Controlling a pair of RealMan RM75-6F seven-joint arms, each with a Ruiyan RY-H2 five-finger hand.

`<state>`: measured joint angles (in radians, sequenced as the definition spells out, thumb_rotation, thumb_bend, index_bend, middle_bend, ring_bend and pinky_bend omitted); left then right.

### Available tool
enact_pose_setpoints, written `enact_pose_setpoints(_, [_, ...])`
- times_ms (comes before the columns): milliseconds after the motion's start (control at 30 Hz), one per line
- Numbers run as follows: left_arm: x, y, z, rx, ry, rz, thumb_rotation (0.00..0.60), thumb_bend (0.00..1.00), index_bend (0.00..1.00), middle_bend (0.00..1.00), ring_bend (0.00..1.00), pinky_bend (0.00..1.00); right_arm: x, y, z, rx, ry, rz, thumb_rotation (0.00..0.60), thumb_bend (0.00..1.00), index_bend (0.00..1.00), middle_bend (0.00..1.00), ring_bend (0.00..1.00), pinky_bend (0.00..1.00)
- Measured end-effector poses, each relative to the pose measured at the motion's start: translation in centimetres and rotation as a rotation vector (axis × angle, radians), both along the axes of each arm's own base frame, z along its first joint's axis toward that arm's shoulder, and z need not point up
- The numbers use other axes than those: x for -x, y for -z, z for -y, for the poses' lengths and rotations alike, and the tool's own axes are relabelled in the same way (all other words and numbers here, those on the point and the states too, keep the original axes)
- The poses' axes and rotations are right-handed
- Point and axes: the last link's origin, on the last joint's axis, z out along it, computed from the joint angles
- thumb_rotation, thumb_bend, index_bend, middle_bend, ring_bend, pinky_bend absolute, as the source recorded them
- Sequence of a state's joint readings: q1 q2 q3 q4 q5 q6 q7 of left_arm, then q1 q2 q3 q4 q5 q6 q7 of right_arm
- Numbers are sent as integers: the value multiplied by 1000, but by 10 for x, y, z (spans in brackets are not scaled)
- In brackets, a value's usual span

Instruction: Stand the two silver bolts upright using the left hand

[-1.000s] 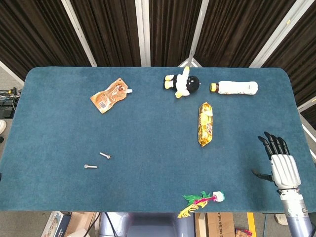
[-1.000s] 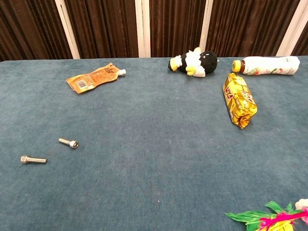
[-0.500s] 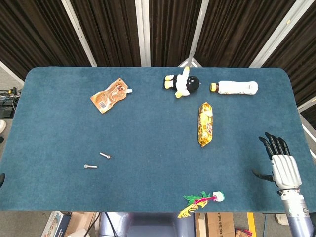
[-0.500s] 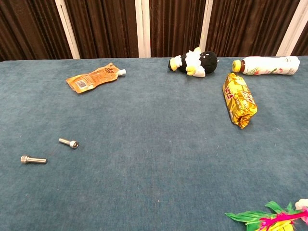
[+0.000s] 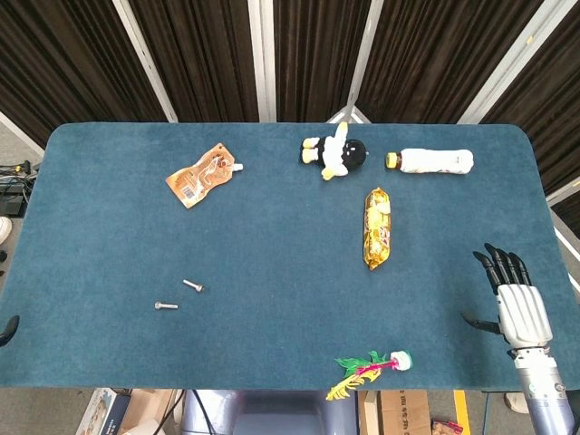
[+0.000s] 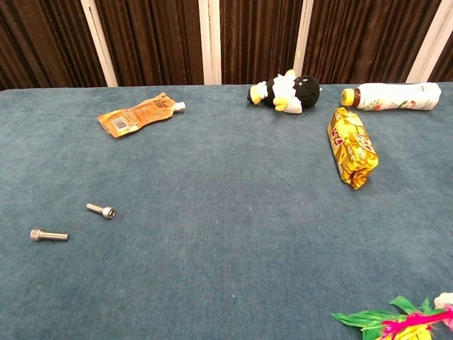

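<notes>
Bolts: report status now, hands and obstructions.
Right hand open, empty, at table's right edge. Left hand only a dark tip at the left edge, state unclear. Both silver bolts lying flat, apart, untouched. Nothing near them.

Bare cloth surrounds both bolts [image 5: 166, 305] [image 5: 192, 285] lying well apart from the orange pouch [image 5: 201, 175] — nearest obstacle — with all other clutter on the table's [image 5: 272, 254] right side.

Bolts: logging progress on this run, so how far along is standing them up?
Nothing is done: both silver bolts lie flat on the table. The left hand barely shows at the table's left edge, holding nothing visible. The right hand idles, fingers apart. Both bolts remain.
</notes>
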<state>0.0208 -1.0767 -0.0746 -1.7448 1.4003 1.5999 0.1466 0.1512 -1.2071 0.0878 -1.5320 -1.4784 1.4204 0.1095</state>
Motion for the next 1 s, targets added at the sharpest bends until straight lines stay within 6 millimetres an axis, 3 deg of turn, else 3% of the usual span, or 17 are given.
enact_pose_setpoints(267, [-19,28,-42,156,-7,-12,600,408,279,25,0,0,1,-2,0,12,18,14,600,107,142,67,42,0])
enact_pose_setpoints(500, [-55,69,-72,312,-13,-95,600,410,318,28,0,0,1,0,0,10,21,3,600,106,142,67,42,0])
enact_pose_setpoints(700, [-85,112,-73,402,18,-76,600,410,356,32,0,0,1,-2,0,17,31,18,600,107,142,67,42,0])
enact_pose_setpoints(1000, [-96,145,-72,443,38,-90,600,454,397,37,0,0,3,-5,0,26,38,26,600,107,141,68,42,0])
